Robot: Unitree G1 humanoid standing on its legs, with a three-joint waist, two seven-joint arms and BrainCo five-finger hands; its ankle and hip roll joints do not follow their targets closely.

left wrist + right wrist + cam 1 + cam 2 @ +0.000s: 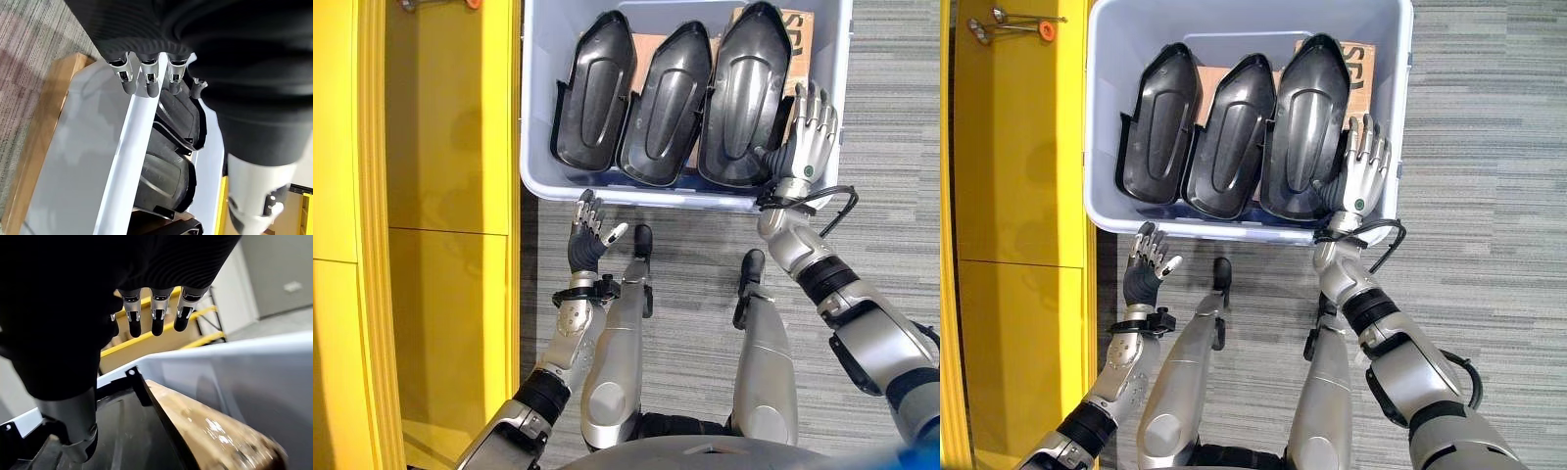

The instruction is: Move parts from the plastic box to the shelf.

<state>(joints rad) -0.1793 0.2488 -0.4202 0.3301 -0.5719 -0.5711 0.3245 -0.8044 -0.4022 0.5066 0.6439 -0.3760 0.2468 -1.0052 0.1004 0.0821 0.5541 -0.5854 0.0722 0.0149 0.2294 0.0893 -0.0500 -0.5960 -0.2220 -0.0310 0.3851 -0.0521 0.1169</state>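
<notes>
Left hand point(588, 235) hovering released below box rim, lower centre | right hand point(810, 132) spreading released over rightmost of 3 parts point(745, 93), positioning to grasp | box point(536, 147) top centre | shelf point(450, 196) left

Bright, even overhead light. Soft sheen on black parts point(668, 103) inside plastic box point(540, 176). Faint shadow on floor beneath box's near rim. Wrist views: near cardboard point(215, 431) blurred.
</notes>
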